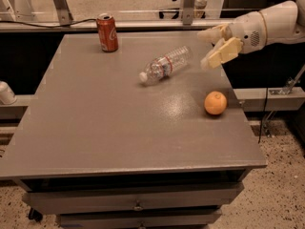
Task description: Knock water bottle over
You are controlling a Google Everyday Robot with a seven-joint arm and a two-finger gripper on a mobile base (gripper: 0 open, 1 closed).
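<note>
Clear water bottle flat, gripper beside

Water bottle is flat on its side: clear ribbed plastic, white cap pointing near-left, red-and-white label band mid-body. My gripper hovers just beyond its base, fingers spread.

Grey drawered table on speckled floor, metal rail behind, tool over far corner.
</note>
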